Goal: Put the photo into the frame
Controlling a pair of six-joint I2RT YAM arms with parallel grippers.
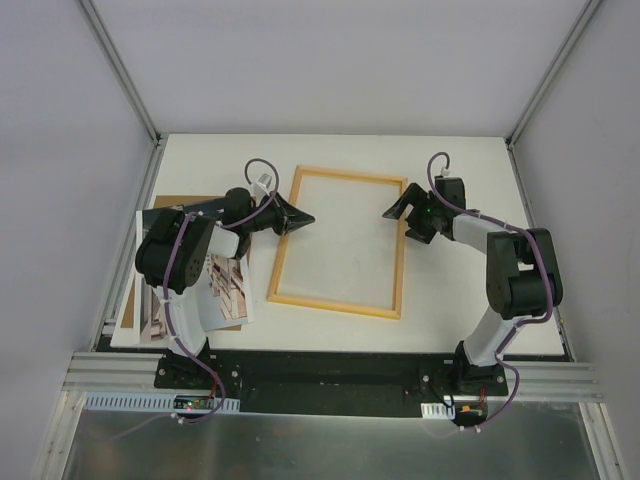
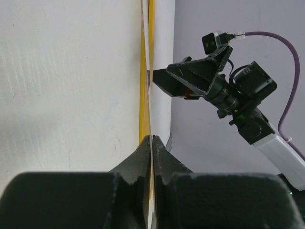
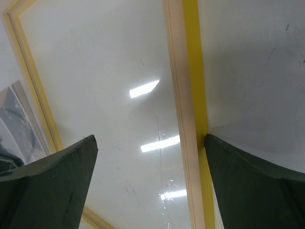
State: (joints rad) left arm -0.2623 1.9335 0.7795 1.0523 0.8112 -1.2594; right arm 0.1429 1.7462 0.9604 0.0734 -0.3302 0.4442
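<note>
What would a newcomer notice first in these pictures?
A large thin picture frame, pale wood side up, sits mid-table. The left gripper is shut above and just inside its left rail, and the open right gripper straddles its right rail. A printed street photo lies under the left arm.

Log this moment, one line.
left gripper shut above and just inside frame left rail | right gripper open, straddling right rail | photo outside frame

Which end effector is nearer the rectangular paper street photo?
Left. The left end effector is above and just inside the left rail of the thin wooden picture frame, the side facing the photo; the right end effector straddles the opposite rail.
</note>
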